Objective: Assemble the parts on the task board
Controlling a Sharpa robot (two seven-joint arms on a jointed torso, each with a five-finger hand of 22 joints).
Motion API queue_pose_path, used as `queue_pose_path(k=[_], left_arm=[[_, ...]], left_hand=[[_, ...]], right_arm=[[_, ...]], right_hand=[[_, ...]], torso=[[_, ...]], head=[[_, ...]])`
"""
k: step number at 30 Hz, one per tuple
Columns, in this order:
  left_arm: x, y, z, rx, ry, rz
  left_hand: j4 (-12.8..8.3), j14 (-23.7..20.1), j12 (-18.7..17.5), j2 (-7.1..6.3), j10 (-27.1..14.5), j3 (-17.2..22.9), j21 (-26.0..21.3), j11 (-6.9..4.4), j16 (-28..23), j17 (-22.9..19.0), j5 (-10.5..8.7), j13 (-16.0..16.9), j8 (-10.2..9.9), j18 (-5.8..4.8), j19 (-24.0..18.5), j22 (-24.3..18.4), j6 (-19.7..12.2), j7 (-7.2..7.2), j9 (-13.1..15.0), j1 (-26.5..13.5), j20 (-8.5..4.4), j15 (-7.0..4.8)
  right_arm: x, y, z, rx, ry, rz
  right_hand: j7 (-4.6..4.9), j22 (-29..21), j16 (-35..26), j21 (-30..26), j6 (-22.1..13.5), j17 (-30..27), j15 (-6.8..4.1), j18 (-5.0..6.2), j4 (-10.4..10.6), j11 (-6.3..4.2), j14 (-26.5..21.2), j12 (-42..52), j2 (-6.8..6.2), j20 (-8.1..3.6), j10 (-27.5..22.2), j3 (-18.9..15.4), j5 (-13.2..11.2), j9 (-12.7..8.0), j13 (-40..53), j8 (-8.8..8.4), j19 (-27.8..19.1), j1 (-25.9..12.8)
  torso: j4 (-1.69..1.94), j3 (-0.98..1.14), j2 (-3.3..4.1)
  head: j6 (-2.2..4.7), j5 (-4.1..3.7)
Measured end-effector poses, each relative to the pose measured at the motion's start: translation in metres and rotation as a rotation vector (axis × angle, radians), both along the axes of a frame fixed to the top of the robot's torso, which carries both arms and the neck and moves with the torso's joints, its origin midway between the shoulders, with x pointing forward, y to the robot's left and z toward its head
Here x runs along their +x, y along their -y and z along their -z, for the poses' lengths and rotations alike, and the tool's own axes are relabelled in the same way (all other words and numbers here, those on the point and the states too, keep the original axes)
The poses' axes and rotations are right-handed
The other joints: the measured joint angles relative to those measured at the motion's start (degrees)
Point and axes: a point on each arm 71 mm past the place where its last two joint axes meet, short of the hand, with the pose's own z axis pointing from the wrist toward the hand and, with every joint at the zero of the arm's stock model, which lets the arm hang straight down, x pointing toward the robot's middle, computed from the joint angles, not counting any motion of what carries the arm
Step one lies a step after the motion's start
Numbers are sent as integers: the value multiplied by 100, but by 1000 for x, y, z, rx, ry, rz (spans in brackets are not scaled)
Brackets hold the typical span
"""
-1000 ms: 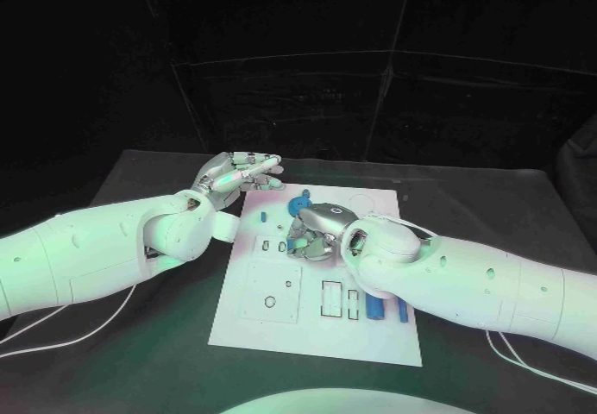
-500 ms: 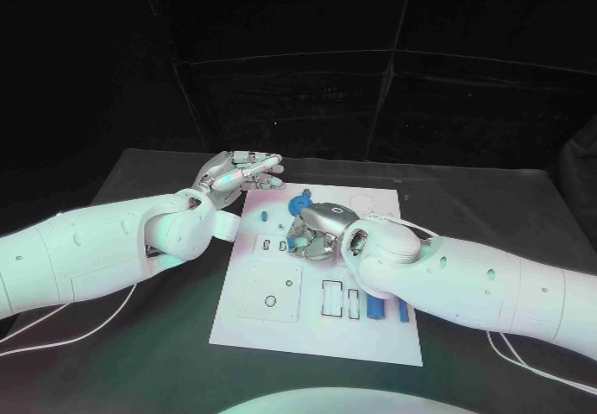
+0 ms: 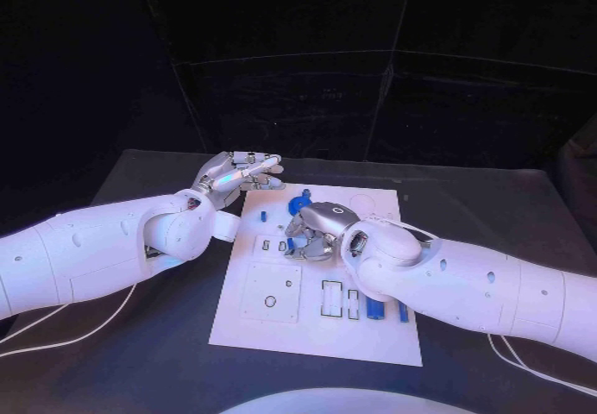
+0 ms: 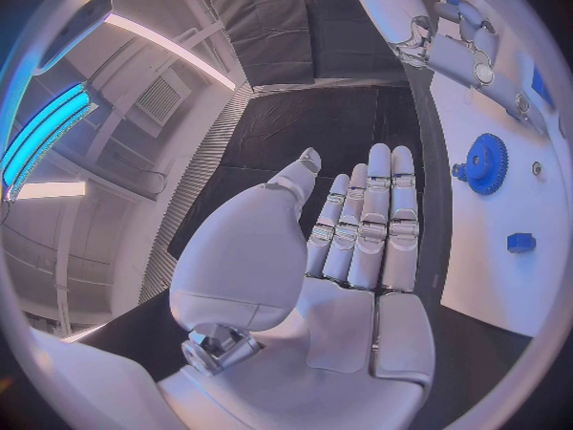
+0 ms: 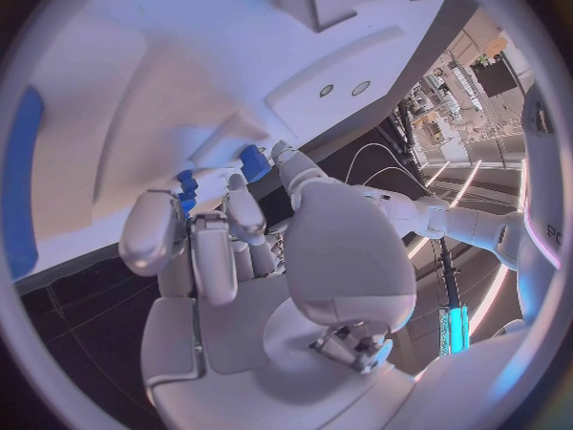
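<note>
Here the right hand (image 3: 311,231) lets go of a small blue part (image 5: 186,187) on the task board (image 3: 298,323).

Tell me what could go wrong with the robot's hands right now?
The right hand is bent low over the task board, apparently with a small blue part at its fingertips; a loose pinch could drop the part or seat it crooked. That arm also hides much of the board from the head camera, so aiming may be harder. The left hand hangs open near the blue gear and might bump it.
</note>
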Motion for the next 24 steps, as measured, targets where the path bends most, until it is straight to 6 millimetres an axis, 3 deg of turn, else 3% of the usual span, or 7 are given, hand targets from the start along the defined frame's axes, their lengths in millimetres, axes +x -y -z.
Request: queue_pose_path(k=[6, 12, 13, 15, 18, 21, 24], left_arm=[[0, -1, 0, 1, -1, -2], [0, -5, 1, 20, -10, -6], [0, -5, 2, 31, -17, -4], [-1, -7, 4, 60, -39, 5], [-2, -9, 8, 138, -96, 31], [-3, -8, 12, 218, -142, 63], [-5, -5, 15, 332, -197, 116]], left_hand=[[-75, 148, 0, 15, 30, 41, 23, -30, 72, 92, 0, 0, 0, 0, 196, 21, 30, -30, 0, -15, -55, -67], [-91, 1348, 333, 43, 748, 59, 596, -380, 996, 664, 0, 124, 168, 0, 1181, 297, 423, -309, 60, -180, -421, -443], [-59, 1558, 428, 38, 961, 27, 751, -479, 1455, 1042, 0, 174, 248, 0, 1394, 378, 595, -404, 97, -263, -507, -541], [225, 1689, 601, 85, 1313, -93, 1071, -650, 3062, 2569, 0, 295, 340, 0, 1753, 553, 830, -562, 150, -652, -660, -664], [565, 1714, 826, 123, 1610, -397, 1424, -735, 4664, 4169, 0, 499, 354, 0, 1972, 771, 949, -654, 185, -1118, -825, -786], [567, 1717, 1080, 98, 1741, -628, 1742, -771, 5744, 5321, 0, 757, 355, 0, 2051, 1000, 956, -663, 204, -1142, -903, -819], [624, 1728, 1669, 69, 1774, -960, 2840, -832, 6777, 6114, 0, 1303, 446, -40, 2139, 2124, 995, -751, 304, -1170, -991, -830]], right_arm=[[-7, 12, -8, 66, 36, -11], [-11, 51, -22, 133, 27, -32], [-7, 61, -29, 149, 20, -25], [1, 78, -42, 181, -3, 0], [12, 105, -57, 241, -66, 59], [16, 123, -62, 284, -124, 101], [20, 143, -67, 328, -179, 151]], right_hand=[[44, -7, -27, 0, -118, 0, 38, 0, 168, 31, 3, -26, -25, 7, -31, -445, 119, 0, -41, 0, -8, 49], [58, -135, -101, -92, -185, -1, 59, 0, 215, 69, -18, -121, 39, 59, -136, -588, 121, 2, -148, 0, -59, 204], [59, -165, -129, -115, -185, -1, 59, 0, 200, 52, -18, -133, 78, 72, -154, -604, 121, 6, -160, 0, -72, 245], [58, -240, -180, -158, -185, -1, 59, 0, 197, 43, -18, -163, 157, 74, -187, -599, 148, 17, -192, 20, -101, 385], [27, -307, -213, -183, -153, -1, 59, 0, 158, 41, -18, -177, 273, 67, -205, -560, 180, 25, -223, 32, -132, 501], [27, -327, -214, -194, -153, -1, 59, 0, 158, 41, -18, -177, 273, 67, -205, -560, 184, 25, -228, 63, -132, 500], [16, -334, -240, -194, -142, -1, 59, 0, 158, 41, -18, -177, 304, 67, -205, -560, 201, 30, -228, 64, -132, 531]], torso=[[-2, 5, -3], [-7, 8, -23], [-7, 8, -28], [-4, 10, -52], [3, 15, -101], [4, 24, -149], [5, 36, -202]], head=[[8, 19], [31, 30], [32, 30], [30, 26], [9, 13], [-15, 8], [-56, 17]])
